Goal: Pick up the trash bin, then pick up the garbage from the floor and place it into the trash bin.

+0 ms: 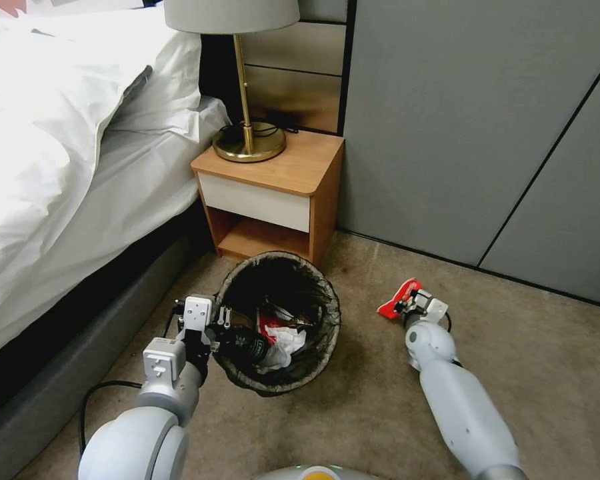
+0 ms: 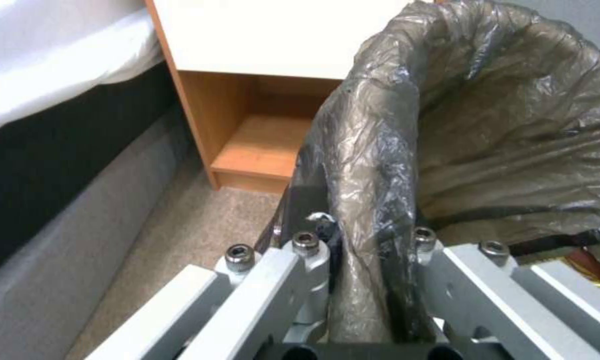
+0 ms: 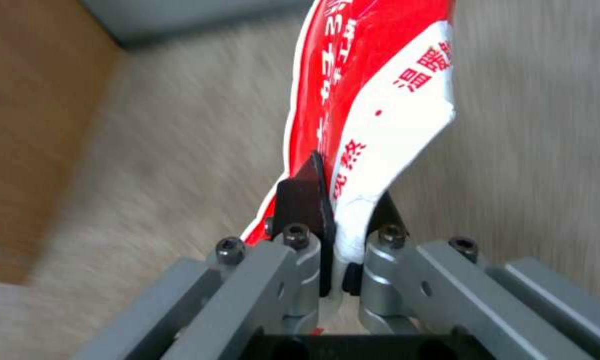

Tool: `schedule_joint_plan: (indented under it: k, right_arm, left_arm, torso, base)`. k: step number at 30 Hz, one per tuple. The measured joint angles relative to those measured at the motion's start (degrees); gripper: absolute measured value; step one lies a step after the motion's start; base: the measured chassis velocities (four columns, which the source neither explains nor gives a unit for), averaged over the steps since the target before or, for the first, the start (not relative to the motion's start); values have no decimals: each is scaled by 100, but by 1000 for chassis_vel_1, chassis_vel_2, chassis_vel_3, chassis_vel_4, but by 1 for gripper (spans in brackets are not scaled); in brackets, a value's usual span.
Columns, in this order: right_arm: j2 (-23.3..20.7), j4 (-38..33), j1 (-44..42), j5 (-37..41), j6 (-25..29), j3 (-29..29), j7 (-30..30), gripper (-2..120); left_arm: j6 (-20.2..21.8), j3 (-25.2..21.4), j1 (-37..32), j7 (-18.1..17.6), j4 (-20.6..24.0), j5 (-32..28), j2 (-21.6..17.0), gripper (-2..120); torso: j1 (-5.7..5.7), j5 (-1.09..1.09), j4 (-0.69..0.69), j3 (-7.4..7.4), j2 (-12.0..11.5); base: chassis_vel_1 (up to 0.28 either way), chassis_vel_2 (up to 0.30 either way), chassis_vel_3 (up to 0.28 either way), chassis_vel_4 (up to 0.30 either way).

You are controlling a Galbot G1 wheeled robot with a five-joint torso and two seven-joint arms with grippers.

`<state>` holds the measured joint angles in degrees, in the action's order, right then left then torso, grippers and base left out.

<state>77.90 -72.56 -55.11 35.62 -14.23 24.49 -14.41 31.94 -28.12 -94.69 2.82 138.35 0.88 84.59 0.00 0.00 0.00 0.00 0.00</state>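
The trash bin (image 1: 283,280), round and lined with a dark bag, is held tilted above the beige floor (image 1: 380,400) in front of the nightstand. My left gripper (image 1: 221,331) is shut on the bin's near-left rim (image 2: 369,200), one finger inside and one outside the bag fold. Garbage lies inside it: white tissue (image 1: 283,343), red scraps and a dark green bottle (image 1: 247,345). To the bin's right, my right gripper (image 1: 401,305) is shut on a red-and-white wrapper (image 1: 398,297). That wrapper (image 3: 373,115) sticks out past the fingertips, above the carpet.
A wooden nightstand (image 1: 273,193) with a brass lamp (image 1: 248,133) stands just behind the bin. The bed (image 1: 60,167) with white sheets and a grey base runs along the left. Grey wall panels (image 1: 480,133) close the back. Open carpet lies right of my right arm.
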Motion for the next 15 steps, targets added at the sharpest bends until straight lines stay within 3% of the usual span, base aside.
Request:
schedule_joint_plan:
  k: [1, 3, 6, 12, 15]
  right_arm:
    - [-121, -504, -191, -74, -67, 12, 168, 0]
    - [-162, -689, -270, -77, -100, 10, 230, 0]
    - [-435, -1877, -809, -175, -202, -6, 671, 0]
    - [-651, -2682, -1112, -309, -148, -9, 1073, 0]
    - [-932, -3446, -1326, -233, -270, -35, 1259, 0]
  left_arm:
    - [5, 16, 4, -28, -12, 7, 3, 4]
    - [14, 24, 4, -49, -15, 7, 4, 4]
    - [74, 21, -19, -89, -14, -3, -21, 4]
    - [127, -6, -40, -97, 8, -15, -80, 4]
    - [250, -12, -41, -149, 29, -43, -120, 4]
  torso:
    - [0, -3, 0, 0, 0]
    - [0, -2, 0, 0, 0]
    - [0, 0, 0, 0, 0]
    - [0, 0, 1, 0, 0]
    - [-1, 0, 0, 0, 0]
  base:
    - [0, 0, 0, 0]
    - [0, 0, 0, 0]
    - [0, 0, 0, 0]
    - [0, 0, 0, 0]
    - [0, 0, 0, 0]
